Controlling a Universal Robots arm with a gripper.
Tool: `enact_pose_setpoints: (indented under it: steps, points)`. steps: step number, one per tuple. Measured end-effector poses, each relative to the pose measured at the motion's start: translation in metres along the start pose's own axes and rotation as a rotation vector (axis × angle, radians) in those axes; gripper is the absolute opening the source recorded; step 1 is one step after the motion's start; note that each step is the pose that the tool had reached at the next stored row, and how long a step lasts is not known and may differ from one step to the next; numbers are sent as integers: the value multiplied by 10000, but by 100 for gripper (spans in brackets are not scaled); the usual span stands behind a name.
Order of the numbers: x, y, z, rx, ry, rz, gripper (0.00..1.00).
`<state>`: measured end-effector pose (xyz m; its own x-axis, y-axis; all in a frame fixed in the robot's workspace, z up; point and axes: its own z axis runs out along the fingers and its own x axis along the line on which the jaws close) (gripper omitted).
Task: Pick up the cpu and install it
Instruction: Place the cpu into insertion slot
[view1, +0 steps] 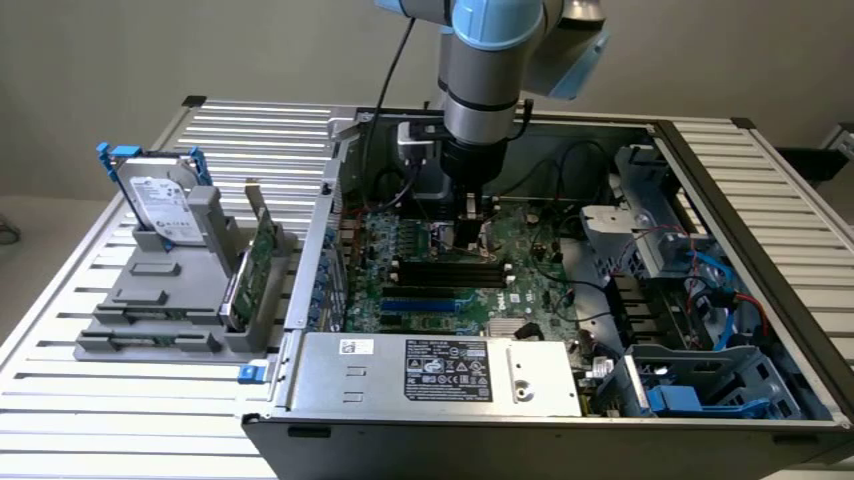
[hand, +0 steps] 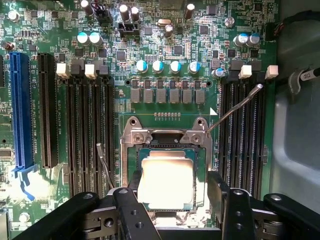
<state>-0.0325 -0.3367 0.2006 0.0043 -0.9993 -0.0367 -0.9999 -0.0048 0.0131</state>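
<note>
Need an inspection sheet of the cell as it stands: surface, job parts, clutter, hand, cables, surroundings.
surface: slatted metal table carrying an open computer case, motherboard exposed.
job's things: cpu lies within the socket frame; a socket lever is unlatched; seated or not, cannot tell.
clutter: hard drive upright in a grey fixture on the exterior view's left, a circuit card beside it.
hand: down inside the case, right at the cpu; gripper open.
cables: black cable runs beside the arm; blue cables in the case on the exterior view's right.
surroundings: plain wall behind.
</note>
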Motion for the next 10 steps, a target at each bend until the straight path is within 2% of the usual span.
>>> enact_pose_setpoints:
  steps: [4,10]
  points:
    - [0,0,2,1,-27,0,63]
    - [1,0,11,-1,-32,-1,63]
